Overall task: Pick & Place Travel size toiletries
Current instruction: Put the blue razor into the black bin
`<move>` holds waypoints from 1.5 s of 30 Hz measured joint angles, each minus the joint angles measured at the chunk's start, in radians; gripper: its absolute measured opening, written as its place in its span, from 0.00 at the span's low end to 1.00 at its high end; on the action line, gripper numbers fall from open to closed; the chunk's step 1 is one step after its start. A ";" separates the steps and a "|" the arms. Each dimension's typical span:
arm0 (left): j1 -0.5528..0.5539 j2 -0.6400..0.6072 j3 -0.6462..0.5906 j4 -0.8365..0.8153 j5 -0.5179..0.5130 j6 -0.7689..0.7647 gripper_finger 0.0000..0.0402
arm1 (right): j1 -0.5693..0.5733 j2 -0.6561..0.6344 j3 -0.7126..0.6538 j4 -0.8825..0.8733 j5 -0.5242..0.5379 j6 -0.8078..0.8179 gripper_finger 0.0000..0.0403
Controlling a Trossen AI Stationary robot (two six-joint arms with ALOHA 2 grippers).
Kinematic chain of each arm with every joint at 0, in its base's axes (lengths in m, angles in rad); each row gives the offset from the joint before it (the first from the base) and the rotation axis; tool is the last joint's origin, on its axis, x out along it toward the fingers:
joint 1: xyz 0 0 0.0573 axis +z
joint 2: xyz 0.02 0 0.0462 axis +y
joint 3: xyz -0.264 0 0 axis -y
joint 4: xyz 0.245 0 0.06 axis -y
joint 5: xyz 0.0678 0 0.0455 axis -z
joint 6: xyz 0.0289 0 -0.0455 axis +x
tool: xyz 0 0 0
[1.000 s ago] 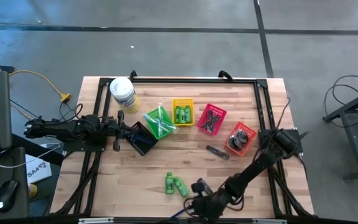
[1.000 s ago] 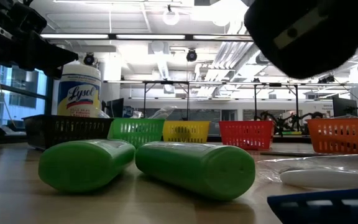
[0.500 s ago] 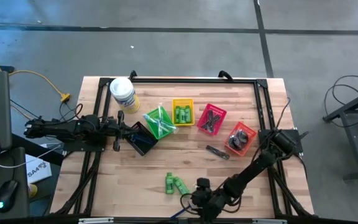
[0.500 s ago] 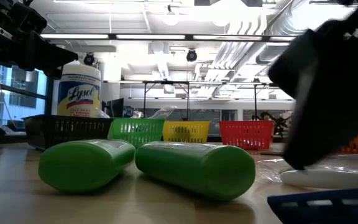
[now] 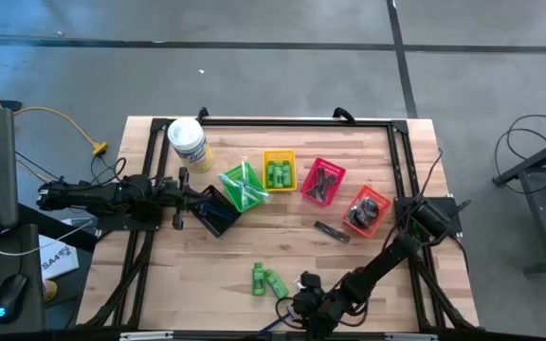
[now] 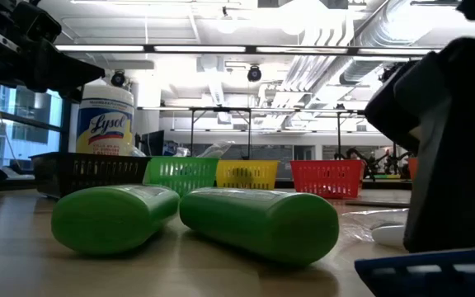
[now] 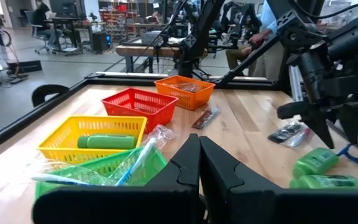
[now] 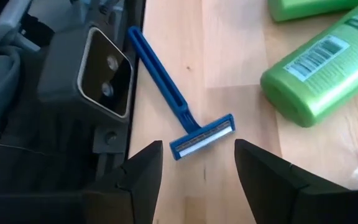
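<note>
Since a second ago my right gripper (image 8: pixel 196 163) has shifted along the table's near edge and come down over the blue-handled razor (image 8: pixel 179 106); its fingers (image 8: pixel 143 169) now stand wide apart just short of the razor's head, holding nothing. I see the table (image 5: pixel 387 170) carrying a row of baskets across its middle, with the white tub (image 5: pixel 187 142) at the far left corner. From the left edge inward, the black basket (image 5: pixel 215 212) sits right at my left gripper (image 5: pixel 184 197), and I cannot make out anything inside it. My left gripper's fingers are pressed together, empty. Next, the green basket (image 5: pixel 243 187) holds toothbrushes in crinkled wrap, the yellow basket (image 5: pixel 279 170) holds green mini bottles (image 5: pixel 278 173), the red basket (image 5: pixel 322 182) holds black combs (image 5: pixel 321 181), and the orange basket (image 5: pixel 367 210) holds dark bundles (image 5: pixel 365 211). A dark packet (image 5: pixel 331 231) lies loose on the wood just beside the orange basket. Two more green bottles (image 5: pixel 266 280) lie side by side near the near edge, close to my right gripper, with the razor at the very edge beside the low camera's housing (image 8: pixel 86 68).
</note>
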 joint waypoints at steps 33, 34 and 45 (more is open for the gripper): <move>0.000 0.000 0.000 0.003 -0.077 0.008 0.00 | -0.046 0.013 0.000 0.034 0.012 -0.131 0.48; 0.000 0.000 0.000 0.003 -0.077 0.008 0.00 | -0.046 0.013 0.000 0.034 0.016 -0.131 0.48; 0.000 0.000 0.000 0.002 -0.078 0.004 0.00 | -0.043 0.013 0.000 0.027 0.021 -0.084 0.47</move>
